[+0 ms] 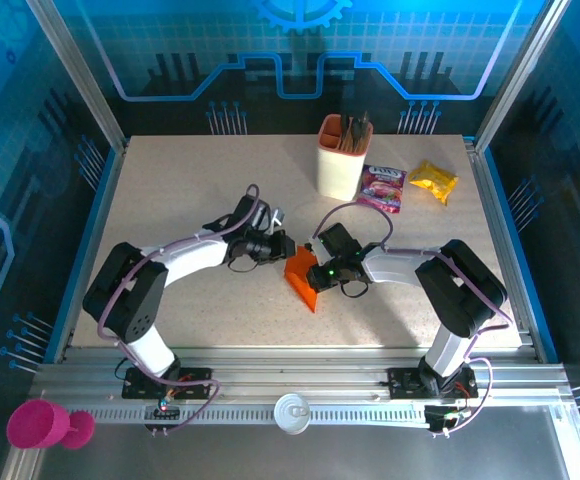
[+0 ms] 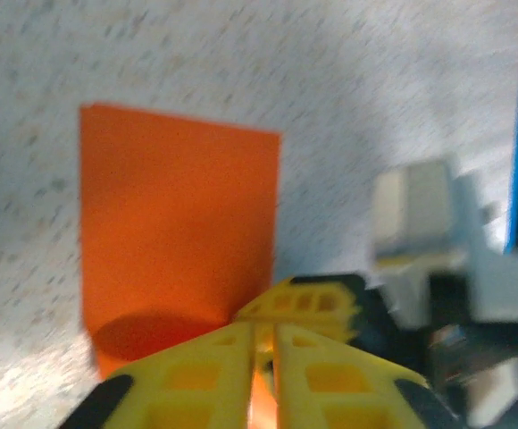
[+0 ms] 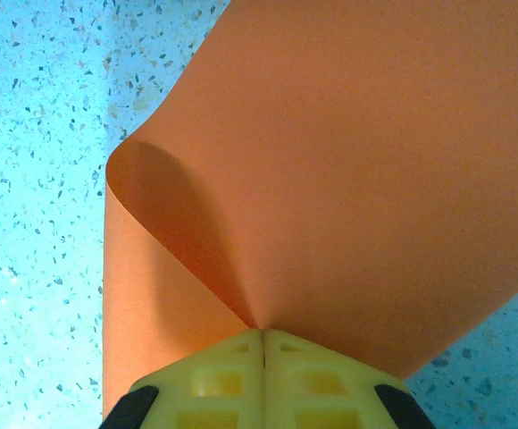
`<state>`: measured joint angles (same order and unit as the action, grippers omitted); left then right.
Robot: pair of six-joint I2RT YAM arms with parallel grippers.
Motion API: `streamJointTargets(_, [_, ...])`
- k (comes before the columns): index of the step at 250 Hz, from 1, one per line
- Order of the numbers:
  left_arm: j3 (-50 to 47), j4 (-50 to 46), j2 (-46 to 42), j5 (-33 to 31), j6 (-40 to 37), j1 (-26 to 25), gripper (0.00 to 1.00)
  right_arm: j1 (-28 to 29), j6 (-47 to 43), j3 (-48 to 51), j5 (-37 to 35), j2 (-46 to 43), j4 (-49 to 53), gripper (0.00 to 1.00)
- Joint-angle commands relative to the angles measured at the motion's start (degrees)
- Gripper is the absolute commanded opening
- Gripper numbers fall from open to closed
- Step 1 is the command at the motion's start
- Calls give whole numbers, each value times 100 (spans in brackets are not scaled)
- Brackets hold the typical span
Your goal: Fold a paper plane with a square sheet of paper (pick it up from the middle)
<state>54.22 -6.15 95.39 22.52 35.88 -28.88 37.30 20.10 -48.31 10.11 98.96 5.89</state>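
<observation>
The square sheet of paper (image 1: pixel 301 277) is bright orange and sits mid-table, bent into a loose fold between both grippers. My left gripper (image 1: pixel 282 249) reaches it from the left. In the left wrist view its yellow fingers (image 2: pixel 196 366) stand almost together, with the orange paper (image 2: pixel 170 214) showing in the thin slit between them. My right gripper (image 1: pixel 316 272) comes in from the right. In the right wrist view this gripper (image 3: pixel 263 332) is shut tight on the paper (image 3: pixel 357 170), which curls up and over from the pinch. The right gripper's fingertips (image 2: pixel 313 304) are lower than the left tips.
A peach cup (image 1: pixel 342 160) holding dark sticks stands at the back. A purple snack packet (image 1: pixel 382 187) and a crinkly yellow packet (image 1: pixel 433 181) lie to its right. Blue rails edge the speckled table (image 1: pixel 190 300).
</observation>
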Motion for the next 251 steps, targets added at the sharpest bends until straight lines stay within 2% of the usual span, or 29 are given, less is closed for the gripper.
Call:
streamJointTargets(1, [-262,36,-332,-241,-134,-164,3,-47,38,254,-169,239,474,0])
streamJointTargets(11, [-379,205,-388,-200,-143,-232,0,-47,34,260,-173,249,470,0])
streamJointTargets(88, [-526,767,-44,129,-116,-580,0,-47,49,272,-191,300,482,0])
streamJointTargets(251, [-713,1134,501,-11,-263,-583,0,-45,17,310,-202,345,465,0])
